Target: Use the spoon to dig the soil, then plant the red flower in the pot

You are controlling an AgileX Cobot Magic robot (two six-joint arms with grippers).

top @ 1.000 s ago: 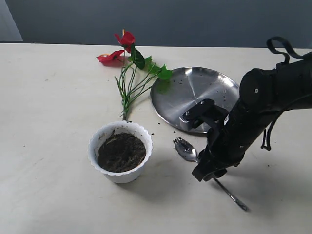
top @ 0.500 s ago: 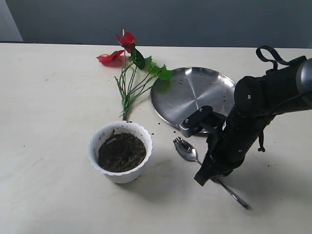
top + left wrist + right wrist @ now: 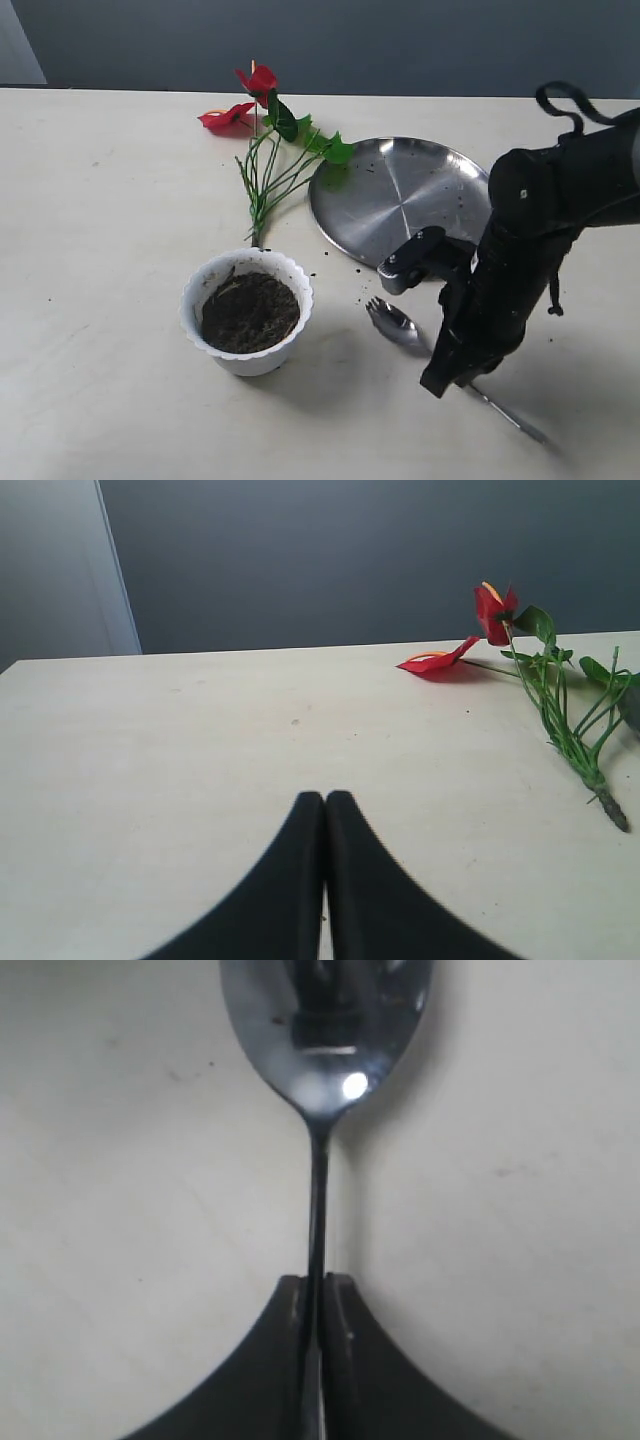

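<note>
The white scalloped pot [image 3: 247,312] stands near the table's front, filled with dark soil [image 3: 248,312]. Behind it the red flower [image 3: 255,80] lies flat, stems pointing at the pot; the left wrist view shows the red flower [image 3: 492,612] too. My right gripper [image 3: 448,372] is shut on the spoon's thin handle; its bowl [image 3: 392,318] points toward the pot, to the right of it. In the right wrist view the spoon [image 3: 325,1030] runs out from between the closed fingertips of the right gripper [image 3: 316,1282]. My left gripper [image 3: 324,798] is shut on nothing, over bare table.
A round steel plate [image 3: 400,195] lies at the back right, just behind the right arm. Soil crumbs [image 3: 355,270] dot the table between plate and spoon.
The right gripper has closed on the spoon handle and shifted it a little to the right and toward the front; the spoon's bowl has moved with it. Pot and flower are unmoved.
</note>
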